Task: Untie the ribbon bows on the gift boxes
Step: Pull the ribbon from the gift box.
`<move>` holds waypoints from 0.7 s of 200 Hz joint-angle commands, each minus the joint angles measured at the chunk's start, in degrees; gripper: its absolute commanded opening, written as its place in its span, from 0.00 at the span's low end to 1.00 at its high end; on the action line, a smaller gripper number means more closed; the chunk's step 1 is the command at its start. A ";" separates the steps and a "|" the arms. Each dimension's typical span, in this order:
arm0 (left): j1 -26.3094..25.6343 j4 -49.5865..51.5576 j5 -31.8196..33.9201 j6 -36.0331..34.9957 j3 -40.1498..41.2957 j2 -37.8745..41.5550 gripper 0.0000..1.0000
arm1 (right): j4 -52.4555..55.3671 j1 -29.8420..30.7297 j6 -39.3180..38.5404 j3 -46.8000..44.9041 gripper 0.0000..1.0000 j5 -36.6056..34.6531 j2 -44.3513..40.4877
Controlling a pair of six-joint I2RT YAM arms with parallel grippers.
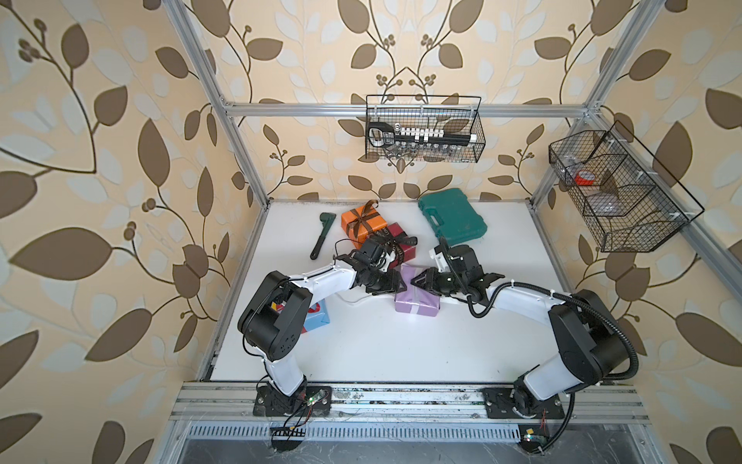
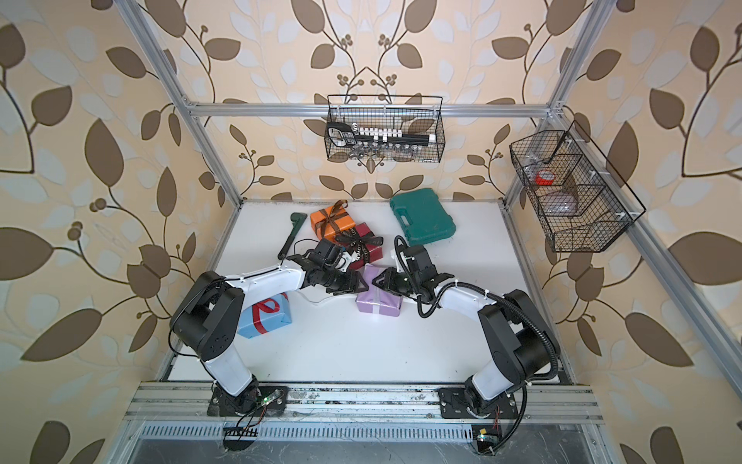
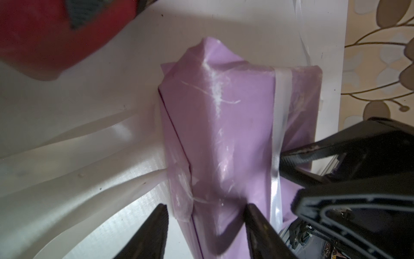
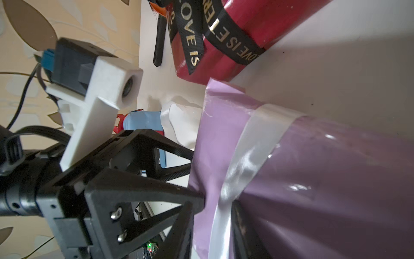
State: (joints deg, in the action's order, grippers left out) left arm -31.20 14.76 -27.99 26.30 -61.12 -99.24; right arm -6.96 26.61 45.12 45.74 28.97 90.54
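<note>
When checking both top views, spotting left tool point(image 1: 402, 283) and right tool point(image 1: 417, 280) meeting at lilac box point(image 1: 426, 307) on the surface point(image 1: 381, 349). From left wrist: left tool spread, straddling box end. From right wrist: right tool part open, not clamped on white ribbon point(image 4: 253, 152).

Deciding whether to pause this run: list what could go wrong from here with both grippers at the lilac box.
1. The right gripper has a fingertip at the white ribbon on the lilac box; closing may pinch and tear the paper too.
2. The left gripper straddles only the box's edge, so a pull could drag the box into the dark red box nearby.
3. The grippers face each other closely and might collide.
</note>
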 commanded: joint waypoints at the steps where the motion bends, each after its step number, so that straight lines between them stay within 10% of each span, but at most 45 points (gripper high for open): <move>1: -0.65 1.61 1.14 -1.26 -0.41 -1.55 0.56 | -2.45 0.33 2.34 -1.64 0.31 1.40 1.70; 87: -0.88 1.44 0.84 -1.10 -0.21 -1.79 0.57 | -14.85 0.28 8.21 -4.46 0.26 6.83 4.12; 140: -0.94 1.14 0.31 -0.74 0.13 -1.24 0.57 | -2.66 0.02 3.26 -1.52 0.00 0.44 2.54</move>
State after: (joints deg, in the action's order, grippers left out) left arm -31.24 14.26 -28.45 26.06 -61.12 -99.53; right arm -16.97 26.24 51.24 42.68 32.08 93.93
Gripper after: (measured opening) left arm 0.570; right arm 0.050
